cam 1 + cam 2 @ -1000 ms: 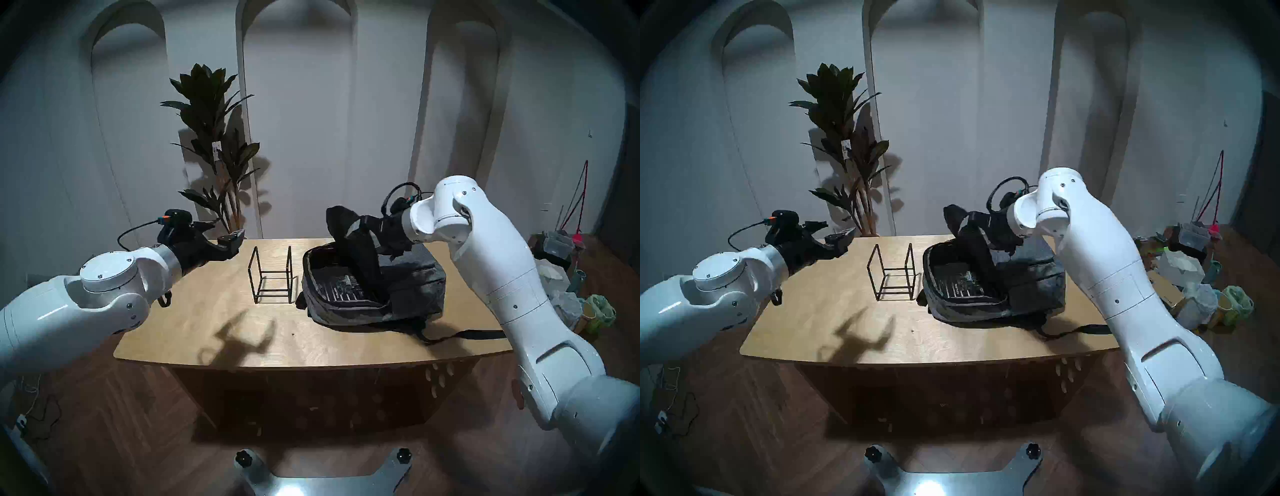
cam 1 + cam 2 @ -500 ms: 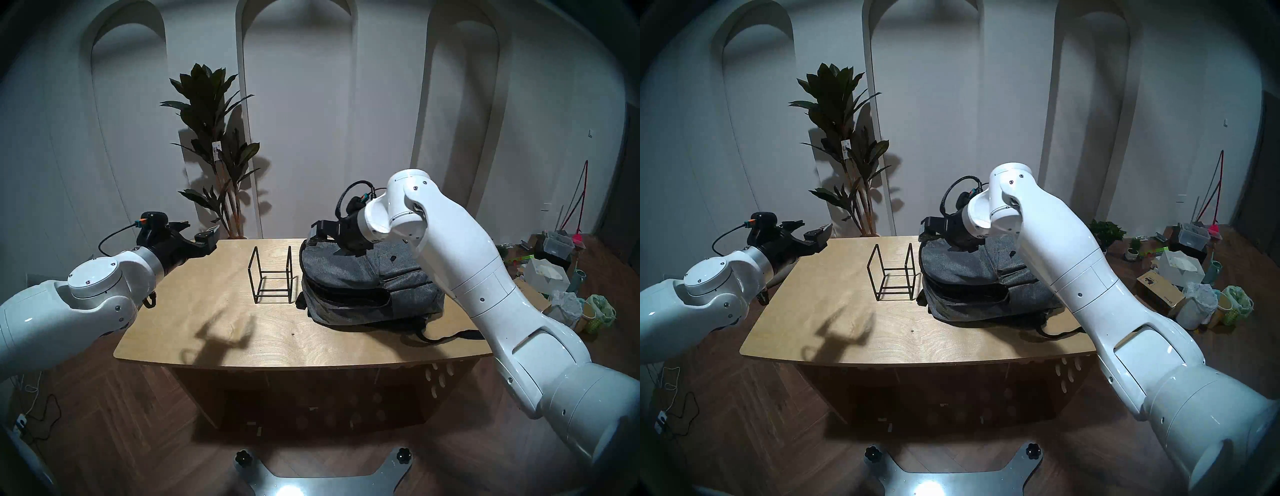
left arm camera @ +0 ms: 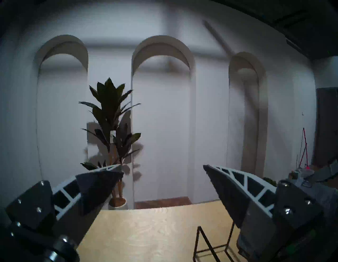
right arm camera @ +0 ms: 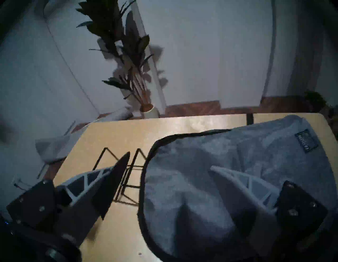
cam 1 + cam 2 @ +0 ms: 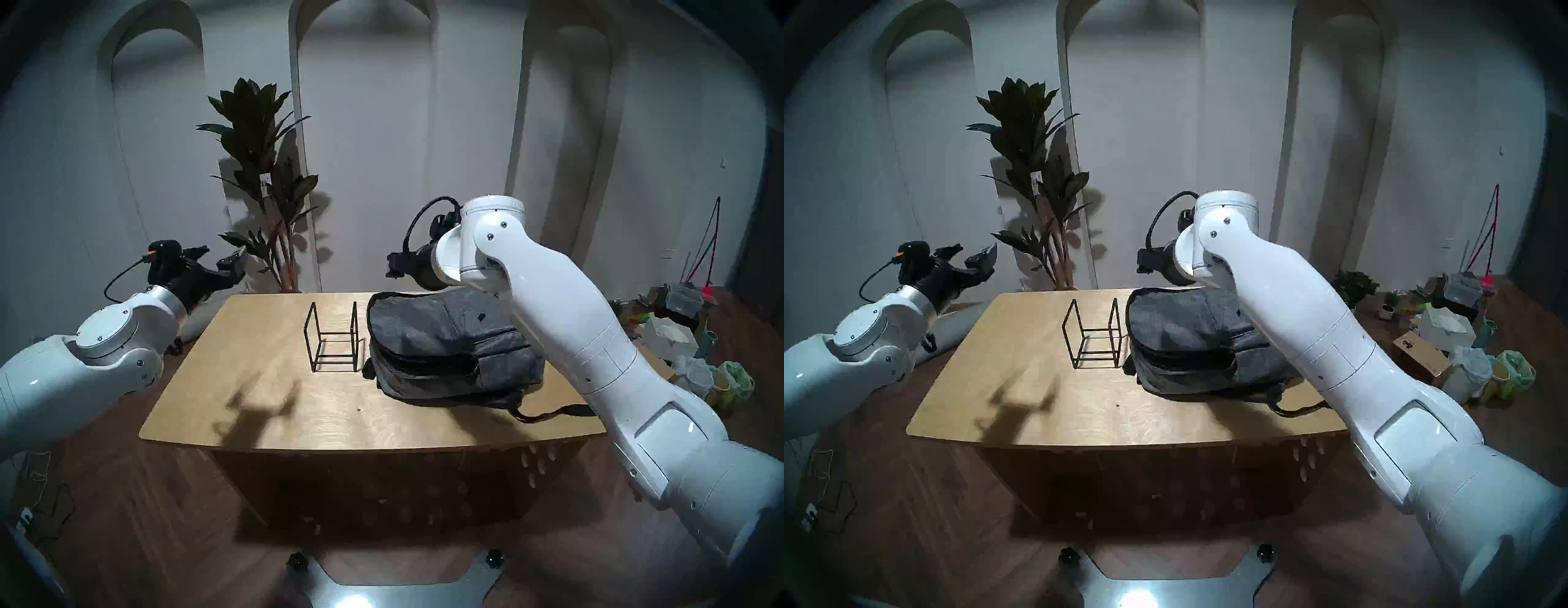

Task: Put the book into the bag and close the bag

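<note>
We see the grey bag [image 5: 449,339] lying flat on the right half of the wooden table [image 5: 263,407], its top flap folded down over the main compartment. The black zipper trim along its near side looks slightly parted, though we cannot tell how far it is zipped. The book is not visible in any view, so we cannot say where it is. Black straps [image 5: 551,412] trail from the bag's near right corner across the table.

Our right arm reaches from the near right, its forearm passing over the right side of the bag, with the wrist bent so that the right gripper [image 4: 170,164] hangs in the air above the bag's far edge, touching nothing. In the right wrist view its two fingers are spread wide with nothing between them, one over the wire-frame stand [image 5: 333,337] and the other over the grey fabric.

Our left arm is bent at the elbow beyond the table's left edge, its forearm angled up and away. The left gripper [image 3: 162,172] floats off the table's far left corner, pointing towards the potted plant [image 5: 263,170] by the wall; its fingers [image 3: 98,184] are wide apart and empty.

The black stand sits just left of the bag, near the middle of the table.
</note>
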